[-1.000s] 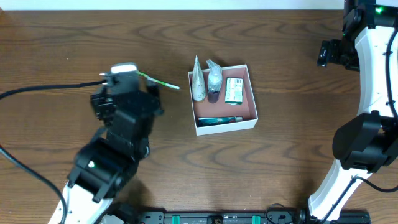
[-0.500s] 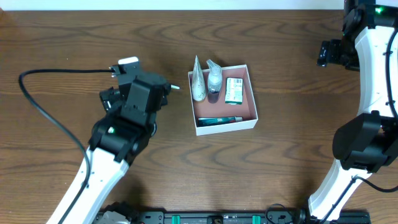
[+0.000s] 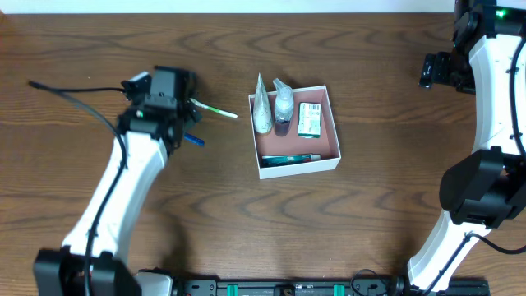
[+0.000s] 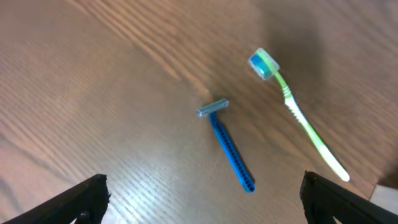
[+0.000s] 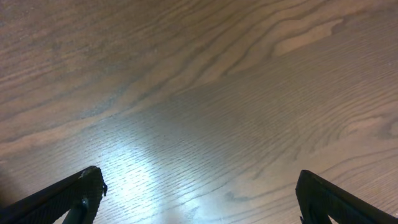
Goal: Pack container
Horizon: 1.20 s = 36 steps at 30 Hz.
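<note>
The container (image 3: 300,168) lies well right of the left hand (image 3: 164,103).

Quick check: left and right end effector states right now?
Left end effector: open, holding nothing, over the blue razor and green toothbrush.
Right end effector: open, holding nothing.

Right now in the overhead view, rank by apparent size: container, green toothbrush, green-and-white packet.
1. container
2-3. green toothbrush and green-and-white packet: toothbrush longer, packet wider; too close to rank.
</note>
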Each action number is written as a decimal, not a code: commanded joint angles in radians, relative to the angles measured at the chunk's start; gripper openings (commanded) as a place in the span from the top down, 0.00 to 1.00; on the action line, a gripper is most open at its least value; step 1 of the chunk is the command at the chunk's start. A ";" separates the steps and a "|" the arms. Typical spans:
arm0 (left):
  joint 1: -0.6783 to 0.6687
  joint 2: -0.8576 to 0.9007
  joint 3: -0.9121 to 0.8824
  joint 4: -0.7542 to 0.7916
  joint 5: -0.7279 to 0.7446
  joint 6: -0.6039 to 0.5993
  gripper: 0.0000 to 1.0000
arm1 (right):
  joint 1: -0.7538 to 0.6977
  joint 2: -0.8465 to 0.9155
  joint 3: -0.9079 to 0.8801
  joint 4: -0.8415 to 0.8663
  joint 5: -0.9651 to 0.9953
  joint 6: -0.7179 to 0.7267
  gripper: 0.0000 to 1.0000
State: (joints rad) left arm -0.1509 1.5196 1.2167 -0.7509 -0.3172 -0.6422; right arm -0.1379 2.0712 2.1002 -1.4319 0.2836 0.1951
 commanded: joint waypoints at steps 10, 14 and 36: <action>0.046 0.207 0.220 -0.180 0.219 -0.021 0.02 | 0.007 -0.005 0.019 0.000 0.003 0.018 0.01; 0.046 0.204 0.220 -0.190 0.309 -0.021 0.02 | 0.007 -0.005 0.019 0.000 0.003 0.018 0.01; 0.056 0.206 0.220 -0.154 0.324 -0.214 0.02 | 0.007 -0.005 0.019 -0.001 0.003 0.018 0.01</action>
State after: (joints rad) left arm -0.1013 1.7229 1.4128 -0.9161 0.0032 -0.7986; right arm -0.1379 2.0712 2.1002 -1.4319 0.2836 0.1951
